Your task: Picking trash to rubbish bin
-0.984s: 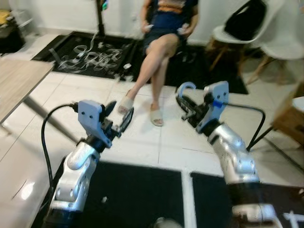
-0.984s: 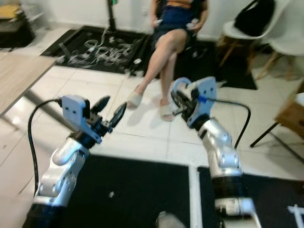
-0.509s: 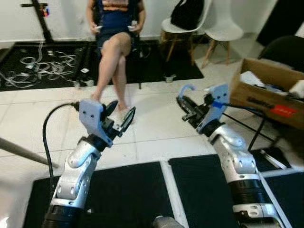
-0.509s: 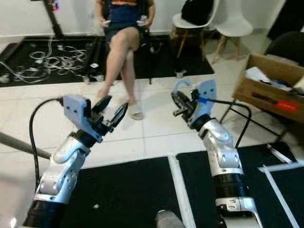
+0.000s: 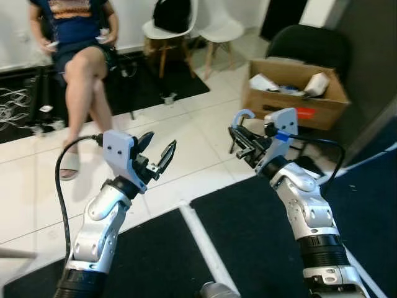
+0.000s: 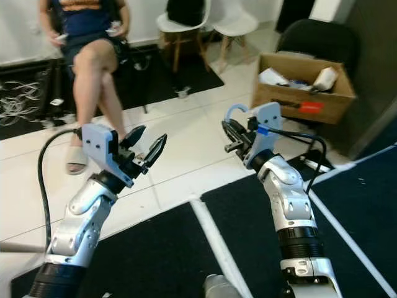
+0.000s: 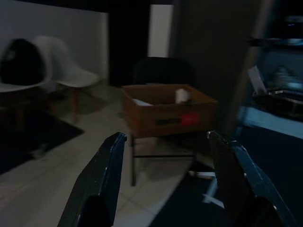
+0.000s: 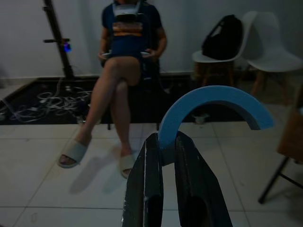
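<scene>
Curved light-blue foam scrap (image 8: pixel 213 101) is clamped at one end in the right tool (image 5: pixel 239 138), raised above the white tiled floor (image 5: pixel 186 133). Left tool (image 5: pixel 158 154) is raised with fingers apart, holding nothing. Brown cardboard box (image 5: pixel 291 93) of rubbish stands ahead to the right.

glossy floor tiles (image 5: pixel 186 136), cardboard box (image 5: pixel 291 102)

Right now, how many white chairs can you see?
2. One white chair at the back holds a black bag; the other white chair stands beside it on its right, nearer the box. More may be hidden.
</scene>
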### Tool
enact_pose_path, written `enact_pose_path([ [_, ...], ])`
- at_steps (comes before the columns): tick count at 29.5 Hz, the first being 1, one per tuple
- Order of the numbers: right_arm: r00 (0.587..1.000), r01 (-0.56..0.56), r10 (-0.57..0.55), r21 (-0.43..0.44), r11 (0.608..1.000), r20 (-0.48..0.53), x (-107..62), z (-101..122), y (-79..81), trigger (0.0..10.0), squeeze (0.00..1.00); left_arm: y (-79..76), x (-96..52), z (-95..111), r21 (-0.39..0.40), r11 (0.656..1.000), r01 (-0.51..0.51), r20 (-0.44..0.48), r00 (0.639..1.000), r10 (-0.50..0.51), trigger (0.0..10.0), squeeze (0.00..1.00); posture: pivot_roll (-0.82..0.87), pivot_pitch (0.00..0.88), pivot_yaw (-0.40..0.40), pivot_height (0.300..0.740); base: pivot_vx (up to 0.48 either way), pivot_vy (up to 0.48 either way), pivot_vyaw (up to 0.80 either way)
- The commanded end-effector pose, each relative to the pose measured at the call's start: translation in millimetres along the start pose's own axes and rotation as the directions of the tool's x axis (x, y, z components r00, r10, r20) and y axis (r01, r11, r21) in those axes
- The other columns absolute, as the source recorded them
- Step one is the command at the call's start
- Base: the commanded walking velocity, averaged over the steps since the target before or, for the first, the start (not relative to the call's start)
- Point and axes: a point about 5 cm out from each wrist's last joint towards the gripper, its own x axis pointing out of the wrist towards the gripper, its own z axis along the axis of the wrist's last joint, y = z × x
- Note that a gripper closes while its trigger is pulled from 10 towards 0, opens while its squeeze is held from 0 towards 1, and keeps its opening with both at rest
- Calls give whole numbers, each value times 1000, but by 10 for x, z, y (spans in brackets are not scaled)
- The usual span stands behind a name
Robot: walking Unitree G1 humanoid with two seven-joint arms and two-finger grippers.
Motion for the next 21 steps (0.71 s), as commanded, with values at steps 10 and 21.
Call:
enact_pose_path([
  [10,1000,-12,12,1,1000,-11,8,-26,26,10000,0,-19,-4,-26,-4,1000,8,-4,1000,-8,10000,0,-65,0,-20,740,0,0,-788],
  [21,1000,-10,10,1,1000,-11,8,-26,22,10000,0,-23,1,-26,-5,1000,12,-7,1000,-12,10000,0,-63,0,-20,740,0,0,-788],
])
